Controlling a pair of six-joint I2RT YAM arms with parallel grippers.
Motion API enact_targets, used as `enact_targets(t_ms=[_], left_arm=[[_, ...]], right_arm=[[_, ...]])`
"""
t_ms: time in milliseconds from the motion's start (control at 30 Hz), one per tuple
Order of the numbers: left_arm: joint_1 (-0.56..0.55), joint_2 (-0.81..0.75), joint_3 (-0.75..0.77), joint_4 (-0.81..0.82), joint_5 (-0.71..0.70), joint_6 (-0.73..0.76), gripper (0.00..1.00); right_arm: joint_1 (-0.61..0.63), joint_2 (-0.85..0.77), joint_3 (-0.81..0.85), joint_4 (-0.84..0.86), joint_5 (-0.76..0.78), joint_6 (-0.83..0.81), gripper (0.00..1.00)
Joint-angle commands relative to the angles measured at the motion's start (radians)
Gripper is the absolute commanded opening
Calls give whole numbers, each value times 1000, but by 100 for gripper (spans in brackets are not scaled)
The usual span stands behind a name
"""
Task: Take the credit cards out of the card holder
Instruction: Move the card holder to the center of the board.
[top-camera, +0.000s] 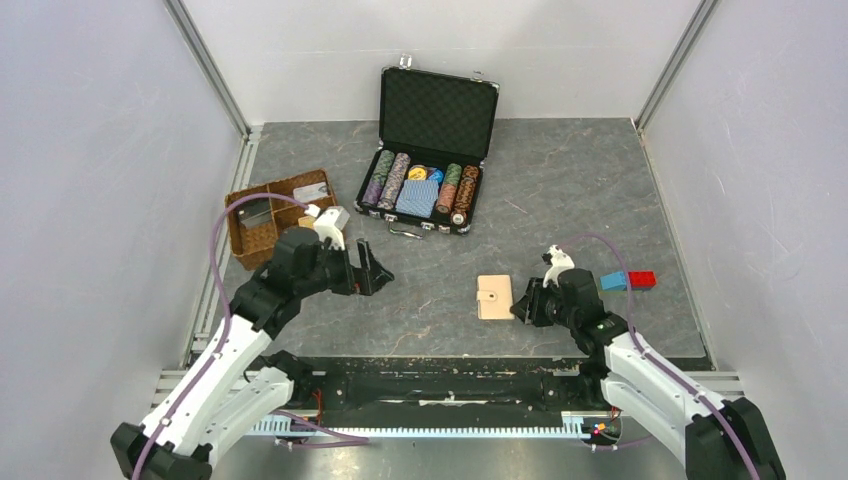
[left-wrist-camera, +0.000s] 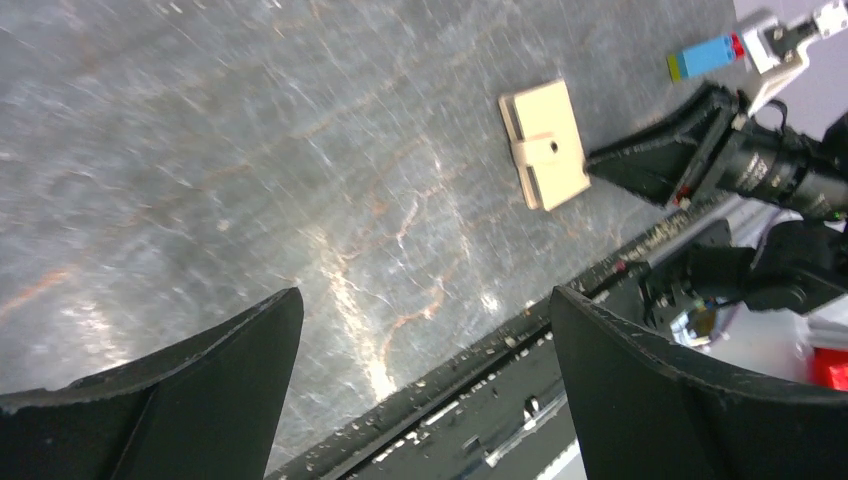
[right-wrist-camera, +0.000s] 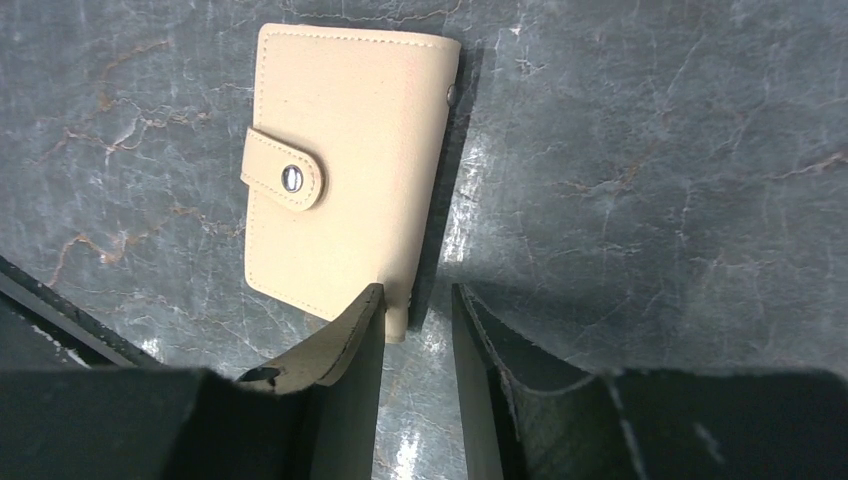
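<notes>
Surface: grey stone-look table (top-camera: 580, 190), enclosed by pale walls (top-camera: 90, 150). An open black case (top-camera: 440, 110) of chips is noted at the back and a wicker tray (top-camera: 238, 250) at the left. Neither belongs to the task.

The card holder (right-wrist-camera: 340, 160) is found lying flat on the table, right of centre, just ahead of the right gripper (right-wrist-camera: 418, 295). It is folded shut, outer face up. The face is plain tan with stitched edges, and a short strap tab (right-wrist-camera: 265, 160) is fastened across it by a metal snap (right-wrist-camera: 292, 178). No credit cards are seen; they are judged to be inside.

The right gripper is set low at the holder's near corner, jaws parted by a narrow gap, nothing clamped. One finger (right-wrist-camera: 350, 330) overlaps the corner in the wrist view; contact cannot be determined. The position is judged suited to pinning the holder or getting at its edge.

The left gripper (top-camera: 375, 268) is held above bare table, well left of the holder, jaws fully spread and empty, presumably in readiness for the snap.

Task judged at its start: strap not yet undone.
</notes>
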Motion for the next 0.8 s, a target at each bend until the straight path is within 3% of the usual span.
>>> enact_targets(t_ms=[0, 367, 767], left_arm=[[-50, 48, -71, 136, 104, -143, 98], [-306, 319, -56, 347, -37, -249, 90], [-429, 736, 22, 640, -73, -278, 75]], right_arm=[[3, 46, 66, -1, 28, -87, 35], [2, 214, 32, 228, -89, -45, 38], [3, 220, -20, 319, -150, -8, 34]])
